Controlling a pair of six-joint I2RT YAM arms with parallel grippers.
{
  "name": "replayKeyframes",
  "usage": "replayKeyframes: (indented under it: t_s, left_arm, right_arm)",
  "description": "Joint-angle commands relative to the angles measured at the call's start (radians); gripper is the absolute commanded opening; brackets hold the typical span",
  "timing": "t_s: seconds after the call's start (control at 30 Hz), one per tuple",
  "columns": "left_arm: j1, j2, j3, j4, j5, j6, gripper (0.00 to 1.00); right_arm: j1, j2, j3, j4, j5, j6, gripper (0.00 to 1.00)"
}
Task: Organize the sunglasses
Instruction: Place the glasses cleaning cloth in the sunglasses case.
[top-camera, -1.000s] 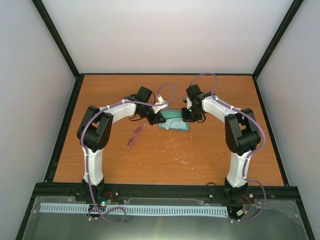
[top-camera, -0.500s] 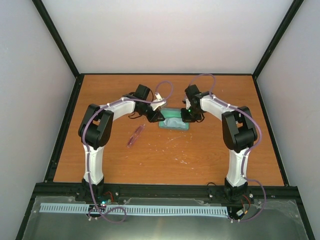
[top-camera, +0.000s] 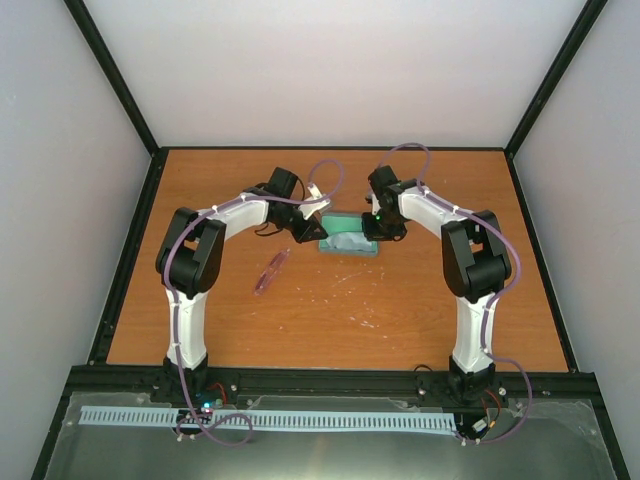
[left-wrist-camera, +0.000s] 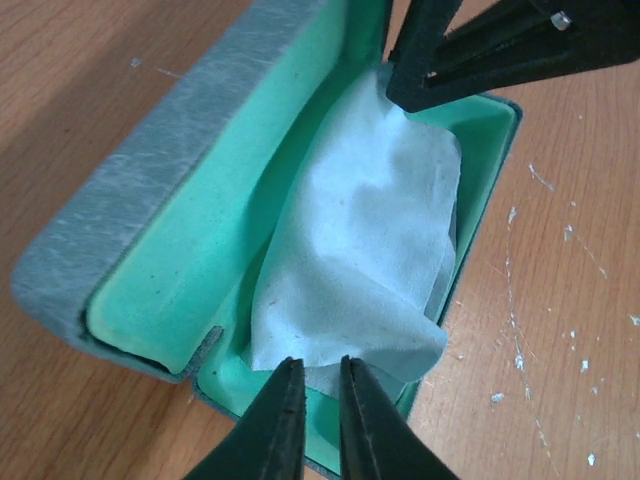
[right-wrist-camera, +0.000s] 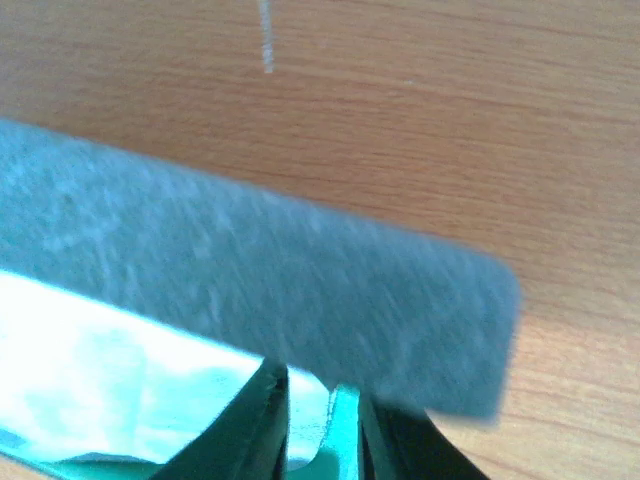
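Glasses case open, sunglasses waiting.
Left jaws slightly parted over cloth; right jaws' grip unclear; sunglasses probably need fetching next.

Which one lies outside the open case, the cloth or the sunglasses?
The sunglasses: the folded pink pair lies on the table, apart from the case, while the pale cloth sits inside its green lining.
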Motion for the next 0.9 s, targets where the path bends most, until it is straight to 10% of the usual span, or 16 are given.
replayKeyframes:
  t_s: [0.0, 0.57, 0.87]
  left_arm:
    - [0.011, -0.021, 0.033, -0.019, 0.04, 0.006, 0.11]
    - [-0.021, -0.077, -0.094, 0.034, 0.044, -0.011, 0.03]
    - [-0.02, -0.127, -0.098, 0.027, 0.021, -0.019, 0.22]
  right_arm:
    - [0.008, -0.059, -0.019, -0.017, 0.057, 0.028, 0.23]
    - [0.057, -0.163, -0.233, 0.038, 0.033, 0.08, 0.14]
    - [0.06, -0.228, -0.234, 0.023, 0.102, 0.11, 0.15]
